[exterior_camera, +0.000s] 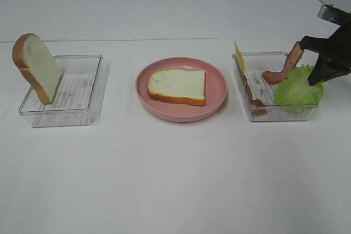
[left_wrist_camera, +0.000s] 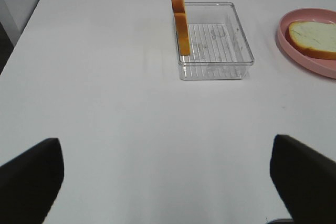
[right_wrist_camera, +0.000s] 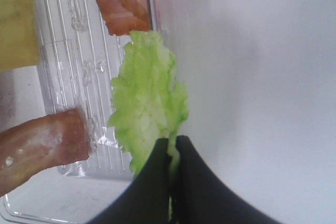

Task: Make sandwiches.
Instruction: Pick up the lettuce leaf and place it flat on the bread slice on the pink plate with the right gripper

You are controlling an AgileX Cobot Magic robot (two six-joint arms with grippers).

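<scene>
A white bread slice [exterior_camera: 177, 85] with tan crust lies flat on the pink plate [exterior_camera: 216, 105] at the centre. A second bread slice [exterior_camera: 37, 67] leans upright in the left clear tray [exterior_camera: 82, 100]; it also shows in the left wrist view [left_wrist_camera: 180, 17]. The right clear tray [exterior_camera: 258, 110] holds a yellow cheese slice [exterior_camera: 239, 57], bacon strips [exterior_camera: 283, 69] and a ruffled green lettuce leaf [exterior_camera: 299, 89]. My right gripper [exterior_camera: 317, 78] is shut on the lettuce leaf's edge [right_wrist_camera: 149, 111] at the tray's right rim. My left gripper [left_wrist_camera: 168, 174] is open and empty over bare table.
The table's far edge runs behind the trays. The right arm's black body [exterior_camera: 334, 47] hangs over the right tray's far corner. The plate's edge shows in the left wrist view [left_wrist_camera: 310, 61].
</scene>
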